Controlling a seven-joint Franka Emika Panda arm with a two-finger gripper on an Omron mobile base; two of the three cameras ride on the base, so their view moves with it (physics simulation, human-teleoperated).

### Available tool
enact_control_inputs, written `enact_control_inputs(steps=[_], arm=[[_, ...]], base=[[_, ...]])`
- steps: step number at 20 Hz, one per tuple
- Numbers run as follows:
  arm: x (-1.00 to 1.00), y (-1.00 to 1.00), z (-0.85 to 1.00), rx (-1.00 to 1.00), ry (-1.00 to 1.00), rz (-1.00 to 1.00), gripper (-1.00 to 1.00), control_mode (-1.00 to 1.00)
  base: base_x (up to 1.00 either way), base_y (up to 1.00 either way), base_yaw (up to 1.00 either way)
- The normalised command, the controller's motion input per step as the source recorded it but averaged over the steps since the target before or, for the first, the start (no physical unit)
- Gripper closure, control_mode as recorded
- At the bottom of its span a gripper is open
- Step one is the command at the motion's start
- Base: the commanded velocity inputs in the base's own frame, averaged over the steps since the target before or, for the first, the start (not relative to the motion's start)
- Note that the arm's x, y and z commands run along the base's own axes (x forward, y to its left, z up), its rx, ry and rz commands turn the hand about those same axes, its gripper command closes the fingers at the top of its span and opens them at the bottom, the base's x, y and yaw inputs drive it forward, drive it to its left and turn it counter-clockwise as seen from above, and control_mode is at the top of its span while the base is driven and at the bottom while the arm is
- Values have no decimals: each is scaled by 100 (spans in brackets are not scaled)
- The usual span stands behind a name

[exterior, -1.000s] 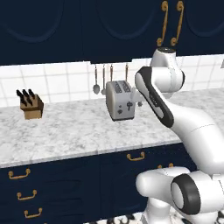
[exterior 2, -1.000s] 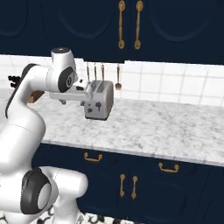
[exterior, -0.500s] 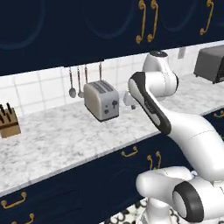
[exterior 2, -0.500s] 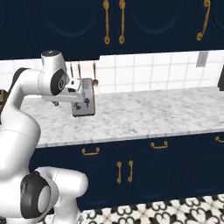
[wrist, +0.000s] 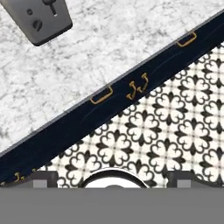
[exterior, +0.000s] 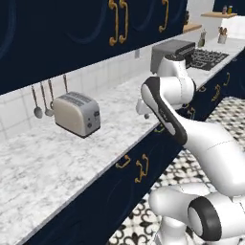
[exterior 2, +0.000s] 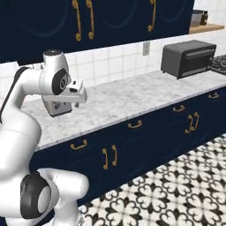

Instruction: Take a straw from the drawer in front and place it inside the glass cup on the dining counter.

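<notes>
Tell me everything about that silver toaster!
The toaster is a boxy, shiny grey metal one with rounded corners and two long slots on top. One end has a dark lever and a small knob. It stands upright on the marbled worktop, close to the white tiled wall, right below four hanging utensils. Nothing touches it except the worktop.

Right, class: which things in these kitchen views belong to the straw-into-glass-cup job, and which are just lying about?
Job:
- end effector, open, holding nothing

Lying about:
- toaster
- hanging utensils
- toaster oven
- hob
- marbled worktop
</notes>
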Motion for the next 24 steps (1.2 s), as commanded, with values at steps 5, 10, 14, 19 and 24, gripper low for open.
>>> enact_control_inputs(steps=[5,10,14,19,24], arm=[[0,0,0,0,0,0,-100,100],[0,0,0,0,0,0,-100,100],[0,0,0,0,0,0,-100,100],[-6,12,0,16,2,-26,-100,-100],[-4,-86,-19,55,11,-23,-100,-100]], base=[[-31,81,-58],[-11,90,-45],[0,88,-45],[0,33,-19],[0,0,0]])
